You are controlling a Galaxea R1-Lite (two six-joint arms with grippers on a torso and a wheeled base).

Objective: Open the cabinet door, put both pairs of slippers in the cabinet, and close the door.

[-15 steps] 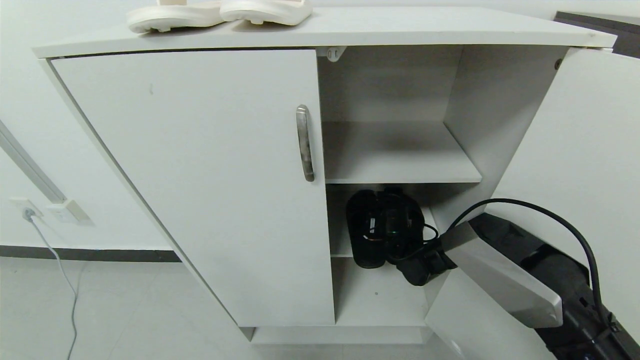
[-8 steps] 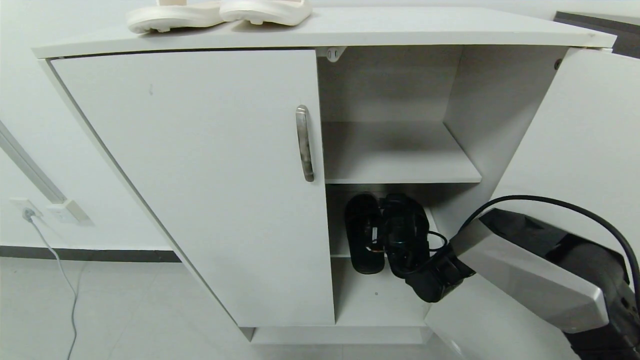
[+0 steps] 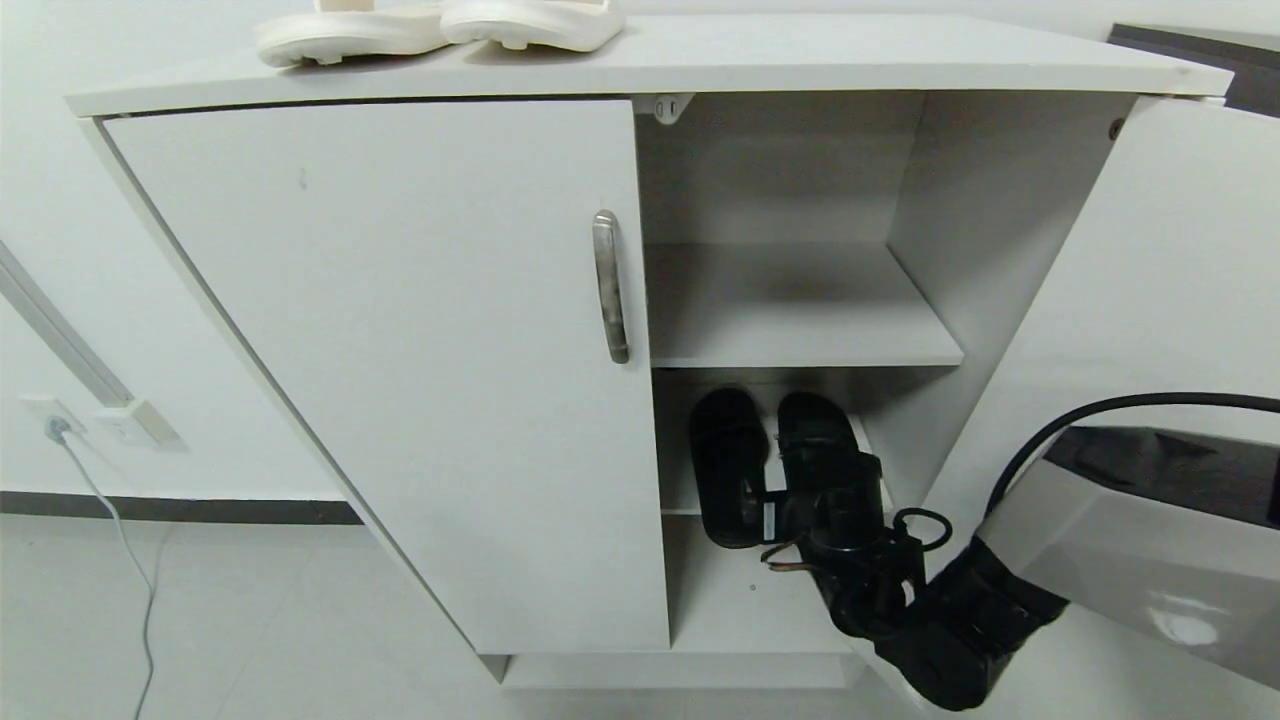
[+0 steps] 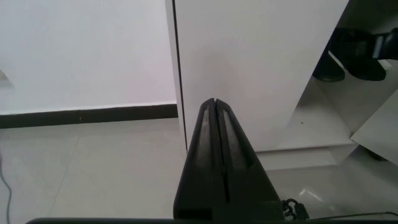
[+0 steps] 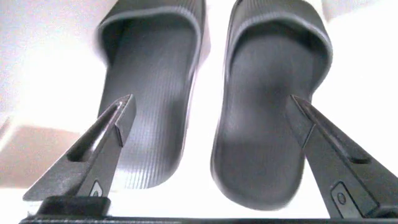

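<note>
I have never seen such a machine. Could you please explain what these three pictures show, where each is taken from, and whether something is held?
This is a robot with two arms, each ending in a pincer. One picture comes from a camera on its head, facing a white cabinet whose right door stands open. The other two come from wrist cameras. Black slippers lie on a lower shelf inside; cream slippers lie on top. The right pincer is open before the black pair and holds nothing. The left pincer is shut and empty.
</note>
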